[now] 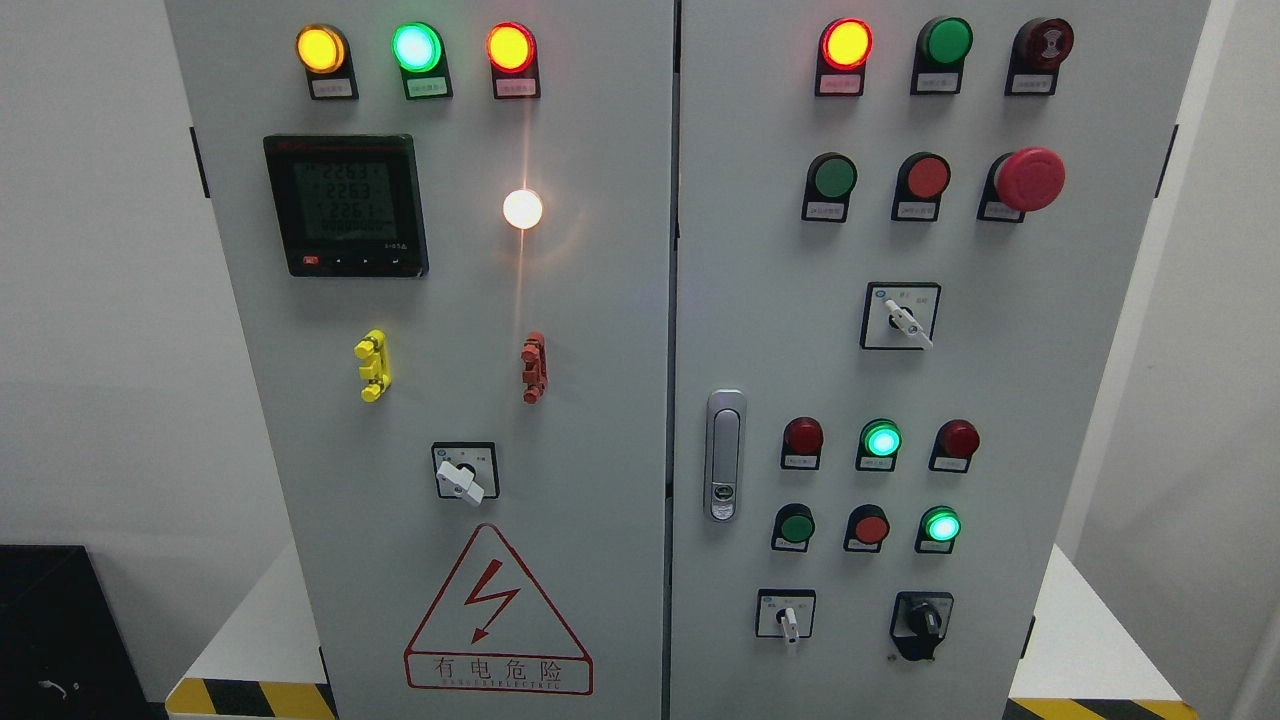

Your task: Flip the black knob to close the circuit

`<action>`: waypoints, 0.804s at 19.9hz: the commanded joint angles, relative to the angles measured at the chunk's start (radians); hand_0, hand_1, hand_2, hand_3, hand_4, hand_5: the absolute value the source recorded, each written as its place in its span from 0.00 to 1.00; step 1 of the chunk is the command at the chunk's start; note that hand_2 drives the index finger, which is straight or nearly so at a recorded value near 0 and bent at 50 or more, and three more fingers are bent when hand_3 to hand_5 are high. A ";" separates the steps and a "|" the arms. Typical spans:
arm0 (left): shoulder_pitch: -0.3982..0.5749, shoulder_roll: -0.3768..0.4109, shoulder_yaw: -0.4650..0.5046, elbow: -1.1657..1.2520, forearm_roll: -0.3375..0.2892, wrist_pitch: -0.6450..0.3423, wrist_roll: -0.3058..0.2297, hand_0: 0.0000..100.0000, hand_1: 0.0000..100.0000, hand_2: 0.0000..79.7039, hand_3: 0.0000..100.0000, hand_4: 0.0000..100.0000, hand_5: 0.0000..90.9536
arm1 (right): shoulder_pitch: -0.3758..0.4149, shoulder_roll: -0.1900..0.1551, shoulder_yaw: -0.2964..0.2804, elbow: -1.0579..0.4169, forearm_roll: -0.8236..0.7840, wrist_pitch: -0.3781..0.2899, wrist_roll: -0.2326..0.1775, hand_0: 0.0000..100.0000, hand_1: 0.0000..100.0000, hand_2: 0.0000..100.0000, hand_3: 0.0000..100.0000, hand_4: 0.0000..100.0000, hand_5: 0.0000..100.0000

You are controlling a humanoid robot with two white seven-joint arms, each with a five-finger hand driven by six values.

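Observation:
A grey electrical cabinet (600, 300) with two doors fills the head view. The black knob (922, 623) sits at the lower right of the right door, its handle standing roughly upright. Left of it is a small white selector switch (788, 618). Above them, two green lamps (881, 440) (941, 525) glow among dark red and green buttons. Neither of my hands shows anywhere in the picture.
A red mushroom stop button (1030, 179) and a white selector (905, 320) sit higher on the right door. A door handle (725, 455) is at its left edge. The left door carries a meter (346, 205), lit lamps, another white selector (463, 478) and a warning triangle (497, 620).

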 commanded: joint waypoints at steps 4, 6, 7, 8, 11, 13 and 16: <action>0.006 0.000 0.000 0.000 0.000 0.000 0.001 0.12 0.56 0.00 0.00 0.00 0.00 | 0.005 0.006 -0.128 -0.293 0.249 0.050 -0.019 0.00 0.05 0.00 0.00 0.00 0.00; 0.006 0.000 0.000 0.000 0.000 0.000 0.001 0.12 0.56 0.00 0.00 0.00 0.00 | 0.005 0.001 -0.128 -0.342 0.304 0.050 -0.036 0.00 0.05 0.00 0.00 0.00 0.00; 0.006 0.000 0.000 0.000 0.000 0.000 0.001 0.12 0.56 0.00 0.00 0.00 0.00 | 0.005 0.001 -0.129 -0.372 0.330 0.052 -0.039 0.00 0.06 0.00 0.00 0.00 0.00; 0.006 -0.001 0.000 0.000 0.000 0.000 0.001 0.12 0.56 0.00 0.00 0.00 0.00 | 0.005 0.000 -0.129 -0.404 0.350 0.052 -0.039 0.00 0.06 0.00 0.01 0.00 0.00; 0.006 0.000 0.000 0.000 0.000 0.000 0.001 0.12 0.56 0.00 0.00 0.00 0.00 | 0.004 -0.007 -0.131 -0.497 0.427 0.061 -0.053 0.00 0.06 0.00 0.04 0.00 0.00; 0.006 0.000 0.000 0.000 0.000 0.000 0.001 0.12 0.56 0.00 0.00 0.00 0.00 | 0.005 -0.008 -0.135 -0.559 0.502 0.065 -0.059 0.00 0.06 0.01 0.09 0.05 0.00; 0.006 0.000 0.000 0.000 0.000 0.000 0.001 0.12 0.56 0.00 0.00 0.00 0.00 | 0.007 -0.007 -0.137 -0.657 0.588 0.065 -0.059 0.00 0.07 0.05 0.15 0.13 0.00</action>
